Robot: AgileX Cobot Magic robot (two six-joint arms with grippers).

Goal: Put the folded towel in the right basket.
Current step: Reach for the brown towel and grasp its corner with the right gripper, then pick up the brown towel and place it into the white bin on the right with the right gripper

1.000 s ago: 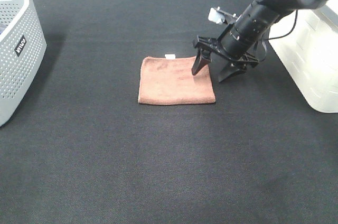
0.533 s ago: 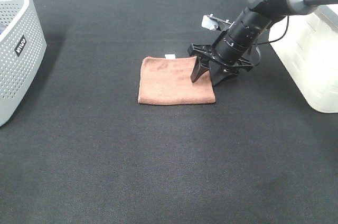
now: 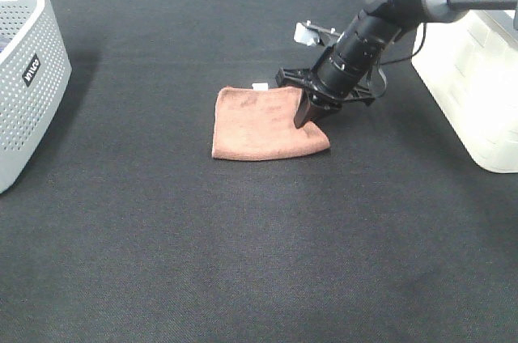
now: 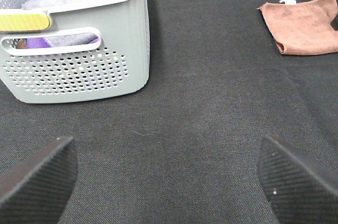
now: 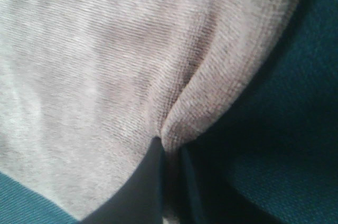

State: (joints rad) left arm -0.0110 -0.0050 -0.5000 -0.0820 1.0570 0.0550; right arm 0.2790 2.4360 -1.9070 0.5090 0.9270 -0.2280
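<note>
A folded brown towel lies flat on the black table, near the middle. My right gripper is shut on the towel's right edge and pinches up a fold of it. The right wrist view shows the cloth bunched between the closed fingertips. The right basket, white, stands at the right edge of the table. My left gripper is open and empty, high over bare table, far left of the towel.
A grey perforated basket stands at the left edge; the left wrist view shows it holding several folded cloths. A small white tag sticks out at the towel's far edge.
My right gripper moved left onto the towel's right edge and closed from open to shut on it. The towel's right edge is now slightly lifted and bunched.
</note>
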